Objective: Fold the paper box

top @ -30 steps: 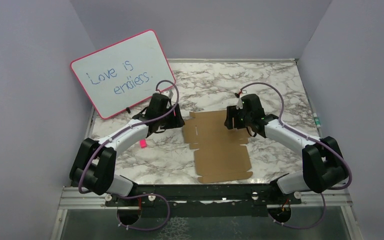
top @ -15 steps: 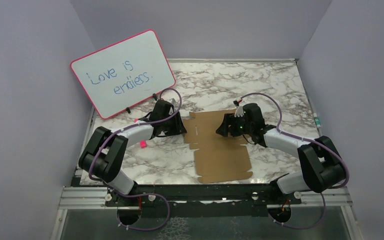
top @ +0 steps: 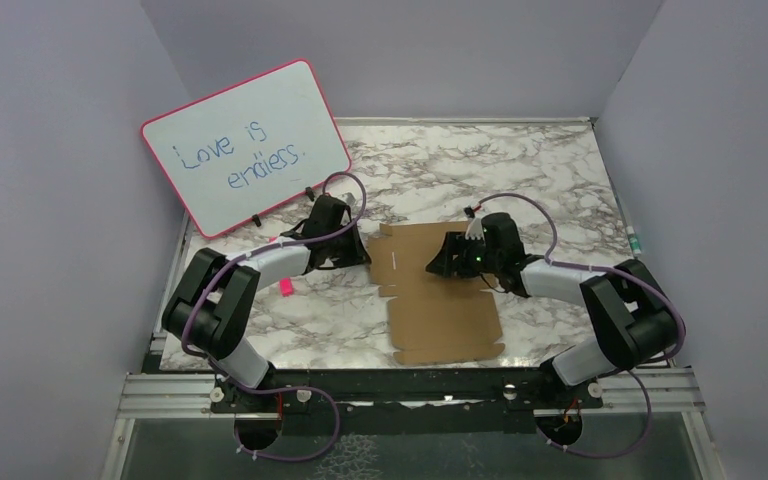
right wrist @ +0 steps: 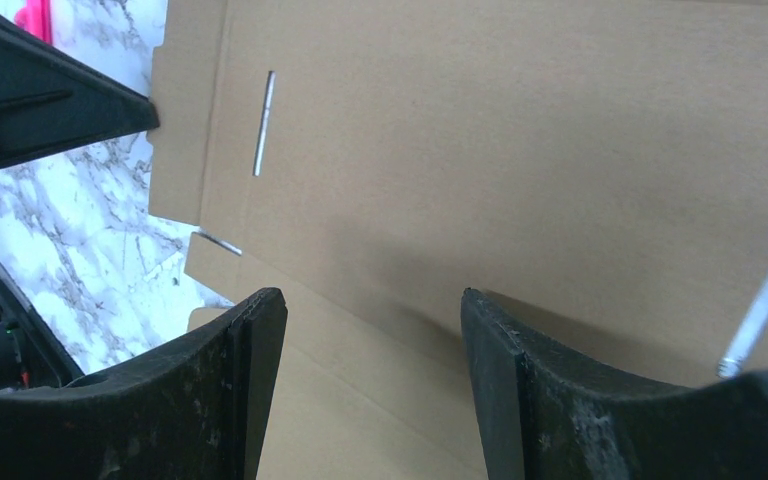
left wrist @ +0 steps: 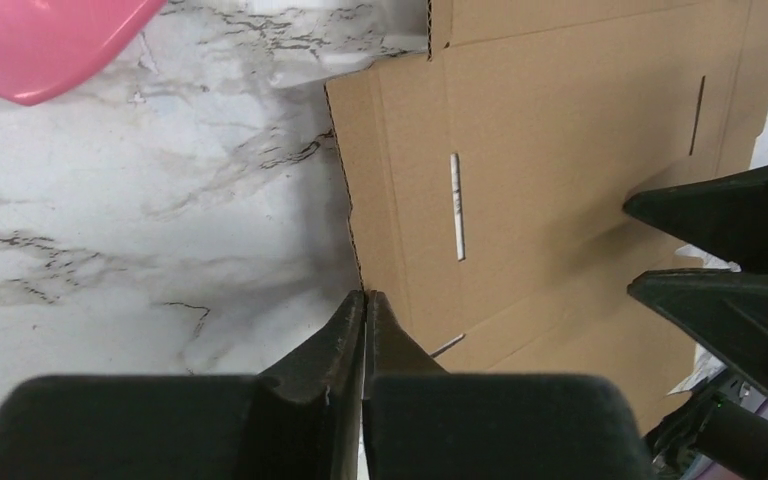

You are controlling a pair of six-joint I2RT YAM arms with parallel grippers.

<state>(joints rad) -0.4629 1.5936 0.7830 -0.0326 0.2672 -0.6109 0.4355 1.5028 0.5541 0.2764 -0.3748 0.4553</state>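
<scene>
The paper box point(top: 442, 300) lies flat and unfolded on the marble table, a plain brown cardboard sheet with creases and slots point(left wrist: 560, 150) point(right wrist: 520, 150). My left gripper point(top: 361, 256) point(left wrist: 365, 293) is low at the sheet's left edge, its fingers pressed together with the tips touching that edge. I see no cardboard between them. Over the sheet's upper middle, my right gripper point(top: 438, 263) point(right wrist: 370, 310) hovers open, with bare cardboard showing between its fingers. Its fingers point(left wrist: 730, 210) also show at the right of the left wrist view.
A pink-framed whiteboard point(top: 245, 145) with writing leans at the back left, just behind the left arm. A small pink object point(top: 287, 288) lies on the table point(top: 520, 170) beside the left forearm. Grey walls close in on three sides.
The left gripper came down to the box's left edge and shut. The right gripper dropped lower and moved left over the cardboard, staying open.
</scene>
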